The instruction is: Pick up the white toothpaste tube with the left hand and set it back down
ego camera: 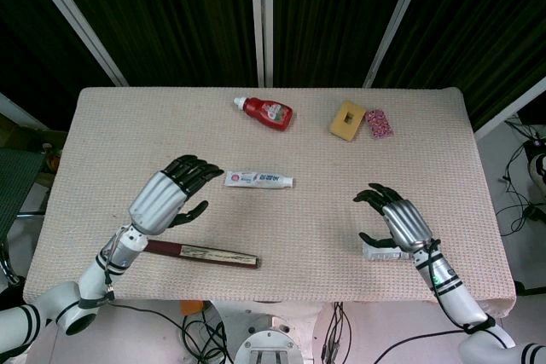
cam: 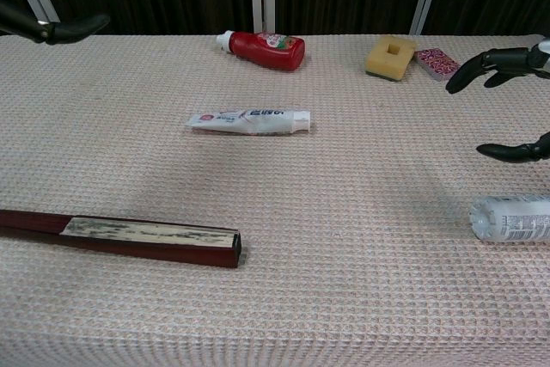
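Observation:
The white toothpaste tube (ego camera: 259,180) (cam: 250,120) lies flat near the middle of the table, cap end pointing right. My left hand (ego camera: 171,193) hovers just left of the tube's flat end, fingers spread and holding nothing; only its dark fingertips (cam: 62,29) show at the top left of the chest view. My right hand (ego camera: 397,221) is open over the right side of the table, above a white bottle; its dark fingertips (cam: 503,61) show at the right edge of the chest view.
A red ketchup bottle (ego camera: 265,112) lies at the back centre. A tan block (ego camera: 347,120) and a patterned pink card (ego camera: 379,123) sit at the back right. A long dark red stick (ego camera: 205,253) lies along the front left. A white bottle (cam: 512,218) lies under my right hand.

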Motion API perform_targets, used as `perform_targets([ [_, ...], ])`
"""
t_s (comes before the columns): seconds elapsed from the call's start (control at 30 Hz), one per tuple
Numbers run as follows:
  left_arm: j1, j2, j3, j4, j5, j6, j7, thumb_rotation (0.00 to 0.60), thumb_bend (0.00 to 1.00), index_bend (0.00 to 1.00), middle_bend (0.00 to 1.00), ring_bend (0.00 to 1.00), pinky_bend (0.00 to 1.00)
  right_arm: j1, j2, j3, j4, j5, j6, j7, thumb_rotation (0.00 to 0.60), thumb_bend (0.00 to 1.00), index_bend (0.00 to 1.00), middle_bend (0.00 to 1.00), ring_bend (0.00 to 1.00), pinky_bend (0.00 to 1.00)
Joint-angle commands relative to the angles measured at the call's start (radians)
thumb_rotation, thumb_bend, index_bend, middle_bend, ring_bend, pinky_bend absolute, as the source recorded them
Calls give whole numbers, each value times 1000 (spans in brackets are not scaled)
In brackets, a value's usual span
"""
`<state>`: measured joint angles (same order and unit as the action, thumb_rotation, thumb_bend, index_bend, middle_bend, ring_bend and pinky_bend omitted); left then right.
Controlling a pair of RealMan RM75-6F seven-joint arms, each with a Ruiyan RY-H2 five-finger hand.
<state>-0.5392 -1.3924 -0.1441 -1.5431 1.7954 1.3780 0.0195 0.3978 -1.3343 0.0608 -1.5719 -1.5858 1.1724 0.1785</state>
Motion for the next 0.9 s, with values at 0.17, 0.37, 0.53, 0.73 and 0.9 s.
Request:
perform_targets([
  [0.17,-64,-18,-33,11,-79,-107,10,600,343,203,252,221,228,19,-18,1,31,2,-11,6,600,212,295,267,92,217],
  [0.37,-109,-19,-73,12,-255,-253,51,600,344,204,253,221,228,-43,41,-14,2,-3,95,-6,600,221,295,276,93,220],
  [0.53,-177,-83,-96,70,-405,-397,123,600,343,204,252,220,228,-118,120,-18,-56,-18,230,-16,600,229,294,282,94,224],
  [0.73,-267,-201,-95,149,-542,-527,265,600,332,204,235,209,227,-148,160,-11,-82,-25,287,-3,600,230,294,282,94,226],
  [0.9,-335,-310,-97,225,-649,-563,407,550,317,199,216,196,218,-141,156,-7,-81,-28,275,1,600,229,294,282,94,226],
])
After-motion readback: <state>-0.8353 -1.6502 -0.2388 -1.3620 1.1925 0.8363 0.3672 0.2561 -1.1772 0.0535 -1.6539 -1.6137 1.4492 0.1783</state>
